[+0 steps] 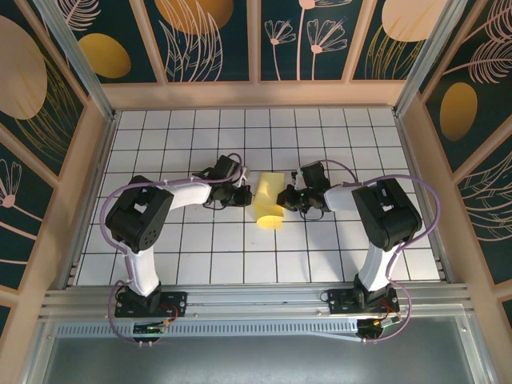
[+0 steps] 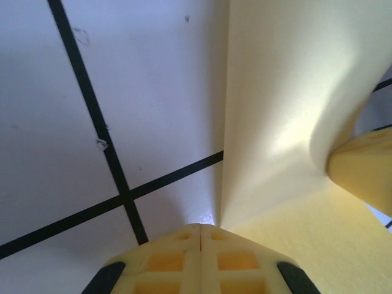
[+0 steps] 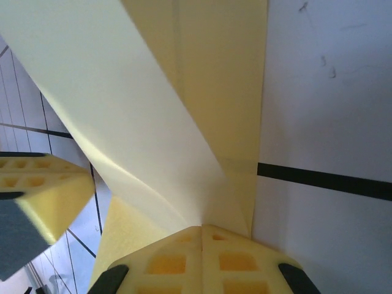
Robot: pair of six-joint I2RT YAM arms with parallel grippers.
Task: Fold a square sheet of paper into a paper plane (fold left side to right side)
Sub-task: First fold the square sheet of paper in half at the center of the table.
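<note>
Frame centre: square sheet of paper bowed; left gripper shut beside left edge, right gripper pinches right edge, likely for left-to-right fold.

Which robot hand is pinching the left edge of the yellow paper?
Neither gripper. The left gripper, the one on the left in the top view, is shut just beside the paper's left edge, while the right gripper is shut on the opposite side.
</note>
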